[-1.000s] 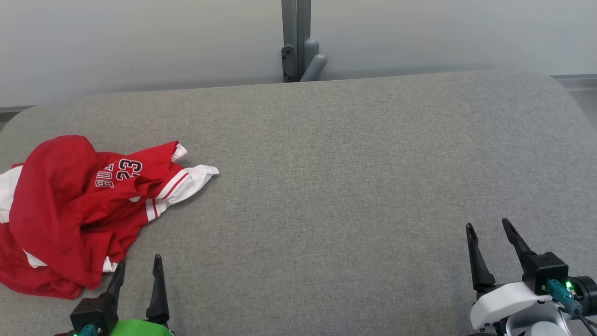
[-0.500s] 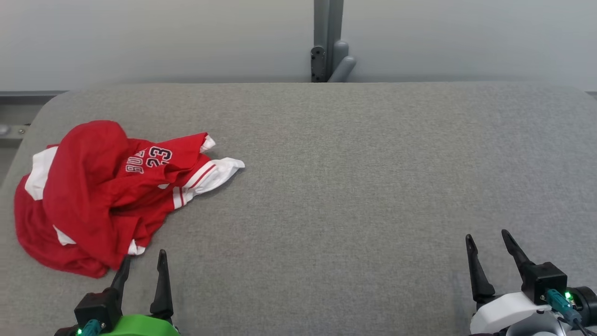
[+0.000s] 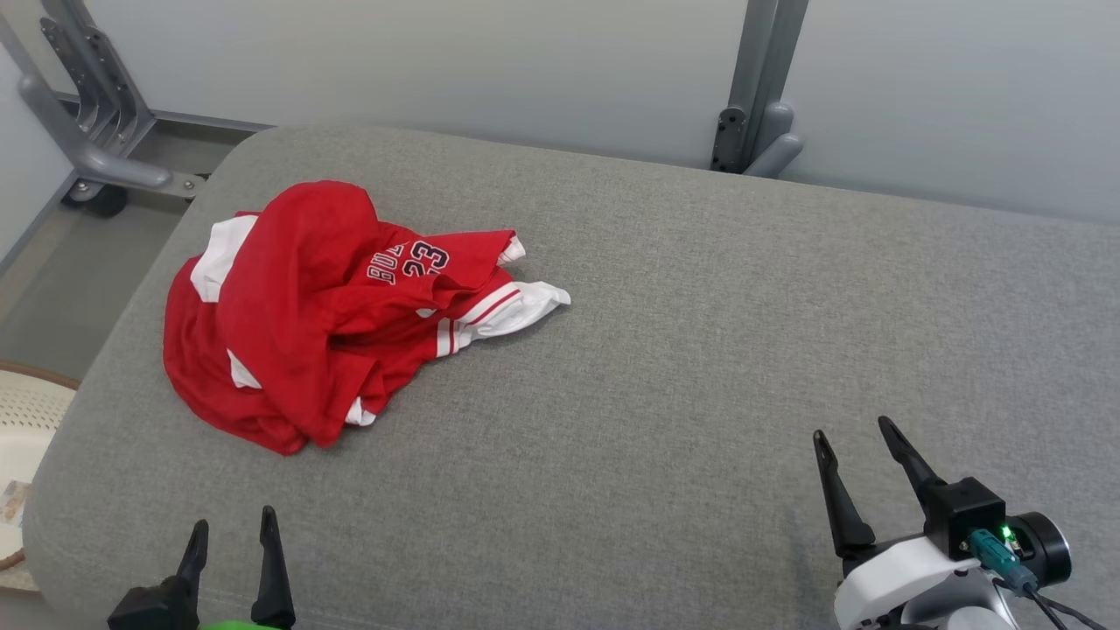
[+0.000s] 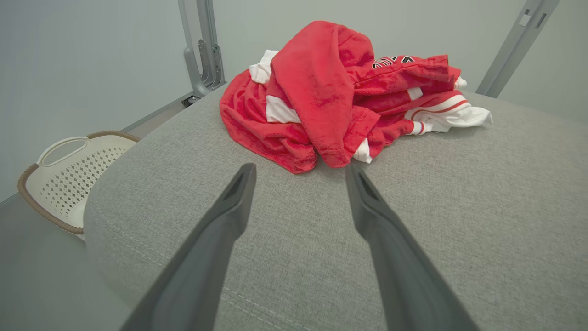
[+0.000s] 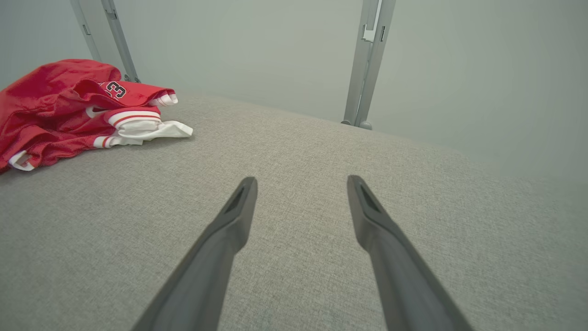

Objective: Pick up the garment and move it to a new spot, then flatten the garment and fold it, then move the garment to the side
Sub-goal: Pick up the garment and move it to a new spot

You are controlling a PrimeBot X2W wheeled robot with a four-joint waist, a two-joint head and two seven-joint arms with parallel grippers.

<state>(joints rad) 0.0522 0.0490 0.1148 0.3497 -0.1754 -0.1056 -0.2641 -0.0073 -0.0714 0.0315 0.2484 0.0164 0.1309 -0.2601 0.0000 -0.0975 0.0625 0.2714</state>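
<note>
Two dark-fingered grippers hang over a grey upholstered table (image 3: 682,350), jaws apart on both, each empty. The left gripper (image 3: 234,518) sits at the near edge, lower left in the head view. Its fingers point toward a crumpled red-and-white garment (image 3: 315,306), near it but not touching, w/ a strip of bare grey cloth between tips and hem. The garment lies bunched on the table's far-left part, red folds heaped over white panels, dark lettering and the no. 23 showing on top. One white sleeve w/ red stripes trails out toward the table's centre. The right gripper (image 3: 850,427) is at the lower right, well apart from the garment, w/ open grey fabric stretching between them. Its white wrist housing shows a small green light. Off the table's near-left corner, a white perforated basket (image 4: 69,170) w/ a brown rim stands on the floor (image 3: 61,271), below the table's rounded edge. Behind the far edge rises a grey metal post (image 3: 757,96) w/ a bracket at its foot. A second, angled metal frame (image 3: 87,131) w/ a dark wheel stands at the far left, beside the garment's end of the table. Pale wall panels (image 3: 481,61) close off the background.
</note>
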